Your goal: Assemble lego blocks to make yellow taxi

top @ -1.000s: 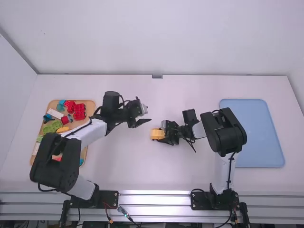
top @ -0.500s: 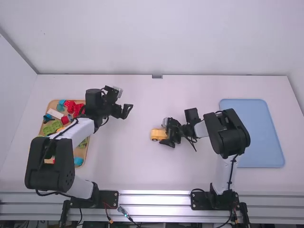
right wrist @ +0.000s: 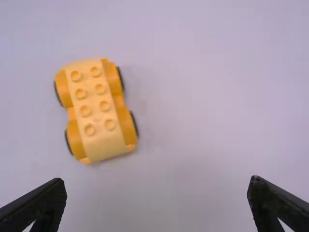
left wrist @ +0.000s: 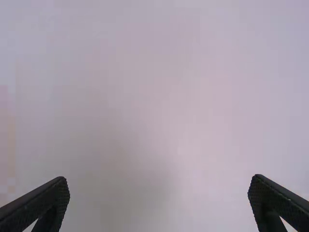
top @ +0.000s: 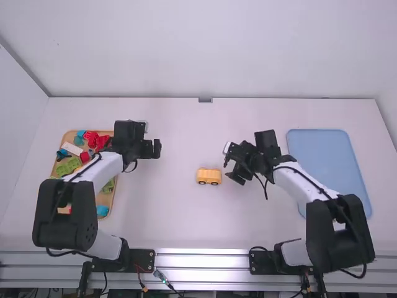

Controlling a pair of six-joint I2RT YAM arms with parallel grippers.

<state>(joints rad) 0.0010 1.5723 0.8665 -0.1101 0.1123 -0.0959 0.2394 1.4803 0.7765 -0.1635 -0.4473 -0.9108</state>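
The yellow car (top: 209,176) sits mid-table, just beside the right jaws (top: 237,172), spread wide; the left jaws (top: 151,149) are spread too! Light, stiff, likely slick plastic: grip the flanks low, lest studded blocks pop off.

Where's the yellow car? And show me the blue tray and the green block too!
Yellow car (right wrist: 95,109): right wrist view, on its studded top.
Blue tray (top: 329,155): high view, on its bare flat surface.
Green block (top: 67,167): high view, on its top.
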